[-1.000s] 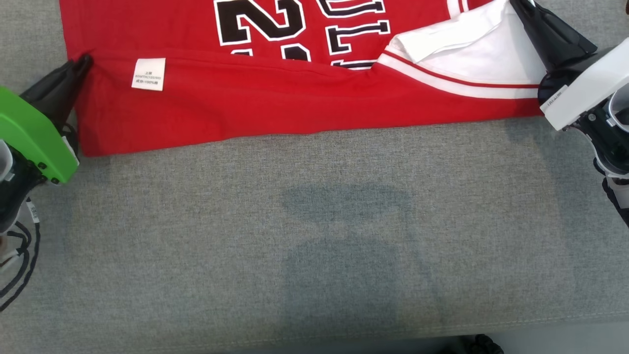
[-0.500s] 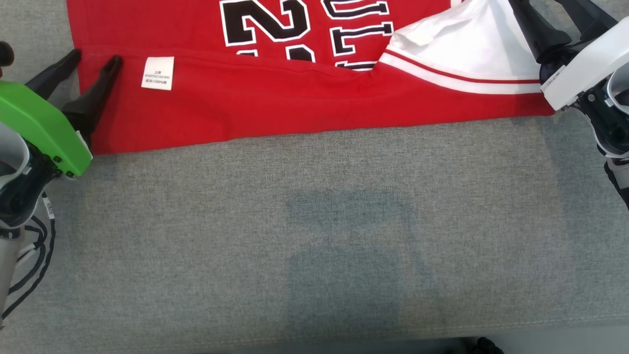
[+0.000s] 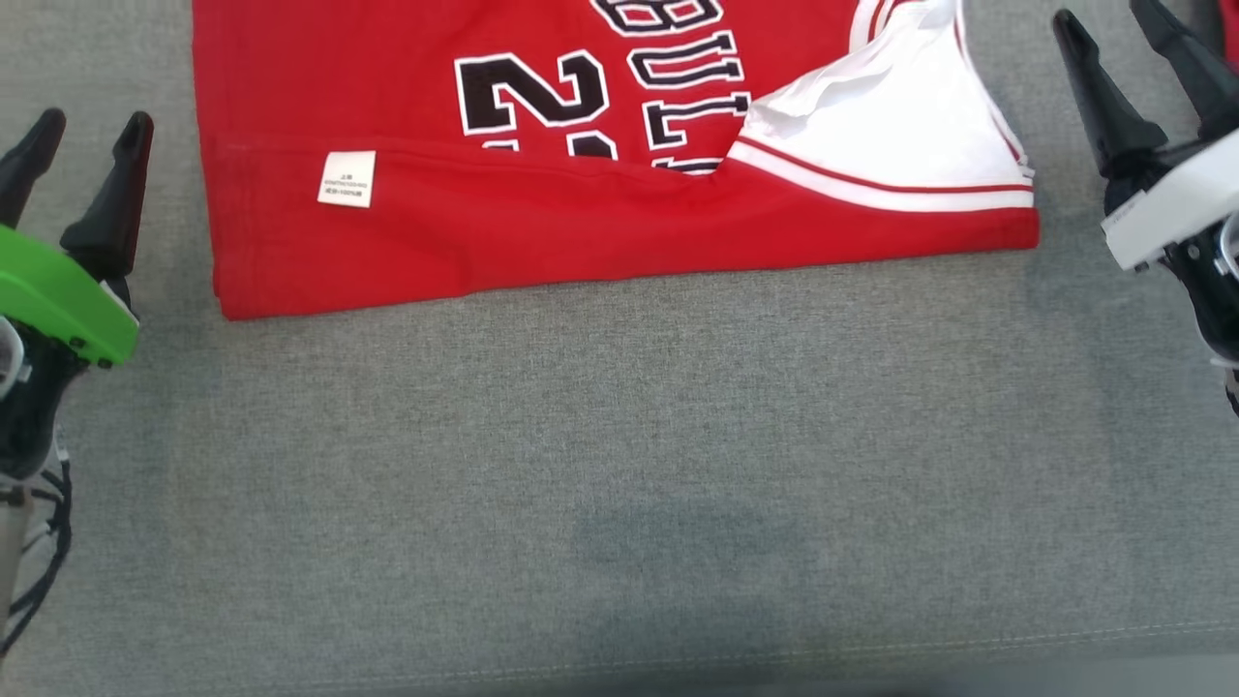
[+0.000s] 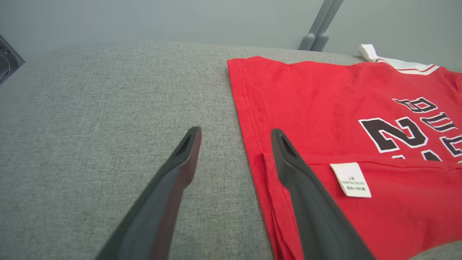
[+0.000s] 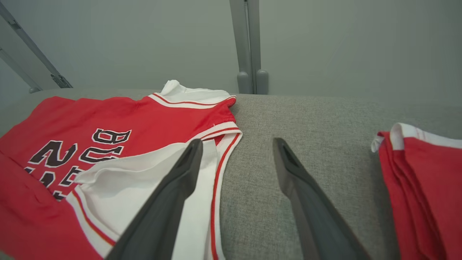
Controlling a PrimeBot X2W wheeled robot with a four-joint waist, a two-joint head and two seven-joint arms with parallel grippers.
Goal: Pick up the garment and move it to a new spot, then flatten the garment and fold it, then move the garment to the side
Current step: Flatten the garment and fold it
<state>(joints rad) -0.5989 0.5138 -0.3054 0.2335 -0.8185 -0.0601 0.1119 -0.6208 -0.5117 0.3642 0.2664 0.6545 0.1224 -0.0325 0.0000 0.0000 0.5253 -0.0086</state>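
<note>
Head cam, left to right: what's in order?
left gripper → red jersey, and on it: white label → black numerals → white sleeve → right gripper

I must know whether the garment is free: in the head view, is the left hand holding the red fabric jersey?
No: the open left hand is over the grey woven surface, apart from the red fabric jersey.

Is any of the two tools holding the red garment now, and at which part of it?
Nothing is held. The left tool and the right tool both stand open, clear of the garment.
</note>
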